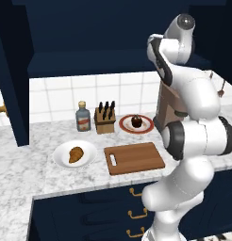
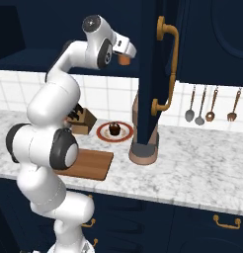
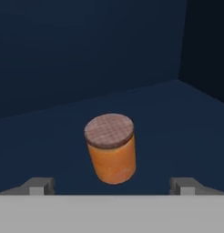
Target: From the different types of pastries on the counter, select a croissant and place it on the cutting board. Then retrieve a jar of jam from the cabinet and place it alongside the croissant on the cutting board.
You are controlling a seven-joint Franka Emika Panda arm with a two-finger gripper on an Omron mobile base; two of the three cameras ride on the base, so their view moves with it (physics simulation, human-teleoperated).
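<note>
The jar [image 3: 110, 148] stands upright on the dark blue cabinet shelf [image 3: 177, 118], straight ahead of the tool [image 3: 112, 185] and centred between its two fingertips [image 3: 41, 185]. The tool is released, its jaws spread wide with clear room on either side of the jar, and nothing is held. The jar's long axis runs vertical, its patterned lid facing up and slightly toward the camera, so the coming move looks like a plain advance along the tool's own line until the jaws flank the orange body, then a squeeze across its width. The cabinet's back wall lies behind the jar and a side wall stands off to one side, well apart from it.

The hand view gives that alignment. The right base view shows instead how high the arm reaches: the wrist is up by the open cabinet door [image 2: 150, 74], with a bit of orange just beside the hand.

The left base view shows the surface [image 1: 23, 155] below. There the croissant [image 1: 76, 154] lies on a white plate [image 1: 61, 160], just beside the cutting board [image 1: 134, 157], which is bare. Judged from this, the croissant is not yet on the board. A dark round pastry [image 1: 136, 122] sits on a red-rimmed plate [image 1: 125, 124] behind the board, near a knife block [image 1: 105, 119] and a bottle [image 1: 82, 117]
</note>
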